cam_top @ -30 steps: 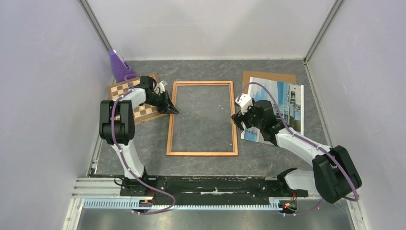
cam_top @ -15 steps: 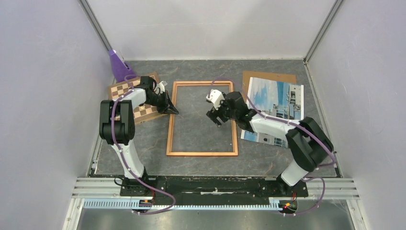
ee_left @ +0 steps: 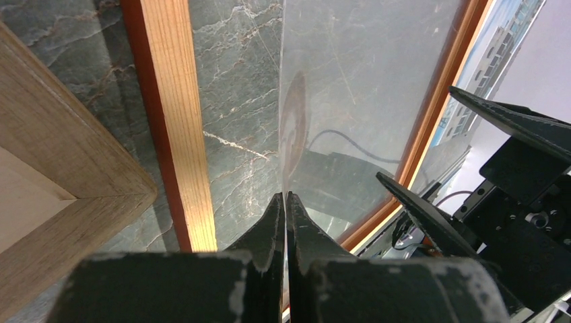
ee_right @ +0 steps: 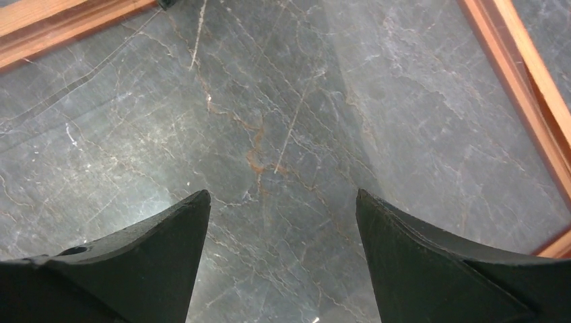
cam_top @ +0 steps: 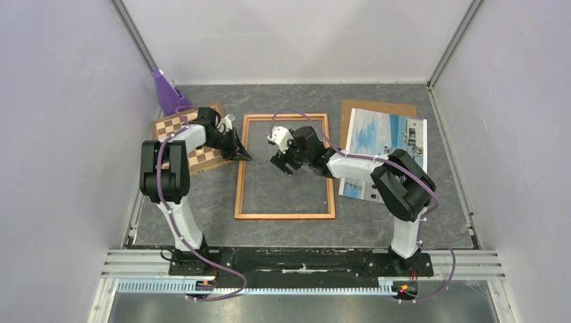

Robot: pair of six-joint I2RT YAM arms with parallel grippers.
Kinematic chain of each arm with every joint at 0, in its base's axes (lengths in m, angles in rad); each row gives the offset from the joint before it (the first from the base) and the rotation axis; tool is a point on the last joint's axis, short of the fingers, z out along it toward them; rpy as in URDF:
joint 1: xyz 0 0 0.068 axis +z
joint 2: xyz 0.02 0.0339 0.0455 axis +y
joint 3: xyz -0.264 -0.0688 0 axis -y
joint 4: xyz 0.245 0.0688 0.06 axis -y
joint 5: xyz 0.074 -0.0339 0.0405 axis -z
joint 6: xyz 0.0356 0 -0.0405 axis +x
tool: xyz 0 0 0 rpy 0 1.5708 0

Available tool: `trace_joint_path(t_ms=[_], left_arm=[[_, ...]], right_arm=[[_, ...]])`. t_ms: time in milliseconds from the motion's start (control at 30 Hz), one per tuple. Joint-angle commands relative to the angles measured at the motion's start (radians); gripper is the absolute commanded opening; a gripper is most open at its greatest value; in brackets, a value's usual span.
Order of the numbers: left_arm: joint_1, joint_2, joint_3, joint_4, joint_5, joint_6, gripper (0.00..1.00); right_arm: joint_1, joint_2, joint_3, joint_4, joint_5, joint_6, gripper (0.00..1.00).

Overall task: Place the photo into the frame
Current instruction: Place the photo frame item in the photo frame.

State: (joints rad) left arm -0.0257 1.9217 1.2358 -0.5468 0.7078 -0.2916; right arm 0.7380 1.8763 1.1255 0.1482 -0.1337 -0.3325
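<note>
Two jobs: your left hand (cam_top: 244,156) clenched at frame's (cam_top: 284,216) 9 o'clock rail, holding up the clear pane's edge; right hand (cam_top: 282,167) spread, empty, over frame; photo (cam_top: 385,134) lies at 3 o'clock.

A chessboard (cam_top: 172,126) lies on the left of the grey marbled table (cam_top: 289,94); its pale wooden corner fills the lower left of the left wrist view. Behind it, in the far left corner, stands 1 purple object (cam_top: 163,91). A brown panel (cam_top: 377,106) lies at the far right, partly covered. A clear pane (ee_left: 350,101) mirrors a cable.
</note>
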Motion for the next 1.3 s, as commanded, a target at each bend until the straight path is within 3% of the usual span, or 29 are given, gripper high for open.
trace_joint_path(t_ms=[0,1267], left_arm=[[-0.01,-0.022,-0.007,0.013,0.0,-0.014,0.02],[-0.009,-0.02,-0.011,-0.001,0.037,-0.111,0.02]], right_arm=[[0.017,0.025,0.046,0.017,-0.001,-0.001,0.82],[0.023,0.048,0.047,-0.002,0.027,0.001,0.82]])
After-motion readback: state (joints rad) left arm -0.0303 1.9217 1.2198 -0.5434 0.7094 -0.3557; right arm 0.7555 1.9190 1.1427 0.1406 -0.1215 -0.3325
